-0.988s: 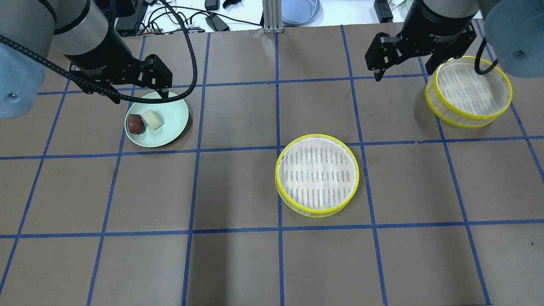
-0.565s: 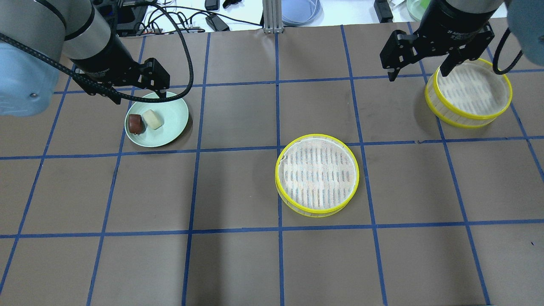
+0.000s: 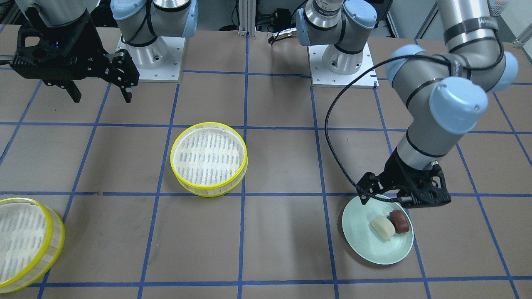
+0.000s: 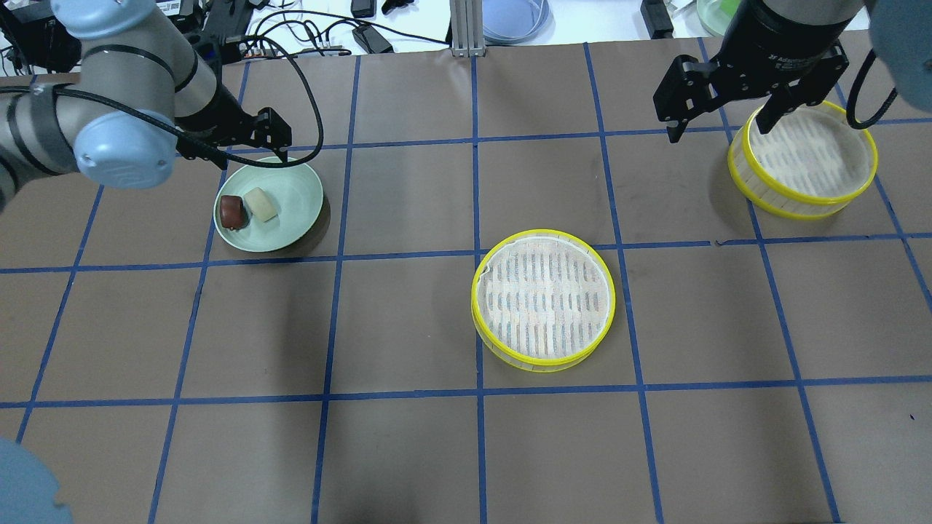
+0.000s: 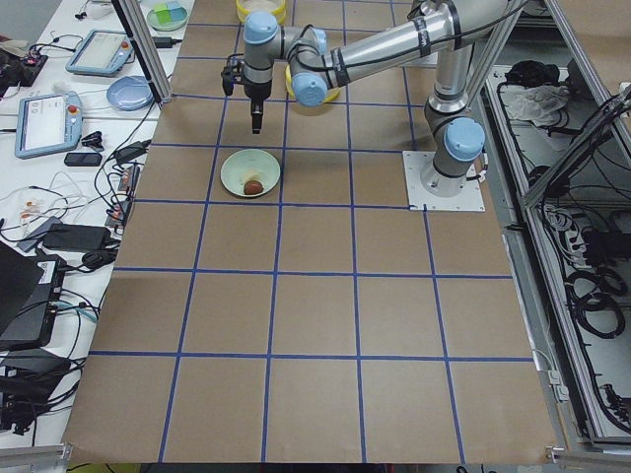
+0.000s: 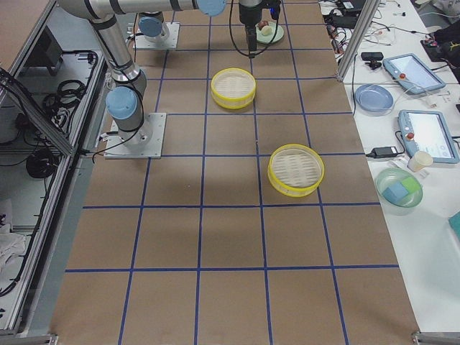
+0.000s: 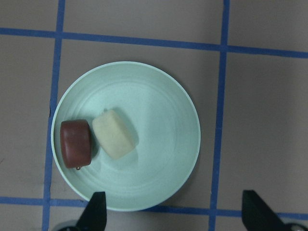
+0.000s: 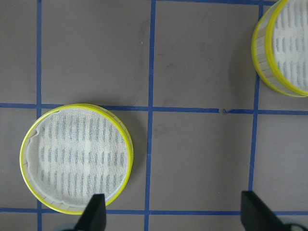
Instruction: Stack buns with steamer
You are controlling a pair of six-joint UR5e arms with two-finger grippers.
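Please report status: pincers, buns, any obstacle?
Left pincer open over plate rim, right pincer open, both empty. White bun beside brown bun on plate. Nothing blocks them.

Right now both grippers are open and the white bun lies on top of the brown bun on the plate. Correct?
No: the white bun lies beside the brown bun, touching it, not on top, as the left wrist view shows. Both are on the plate; the left gripper and right gripper are open.
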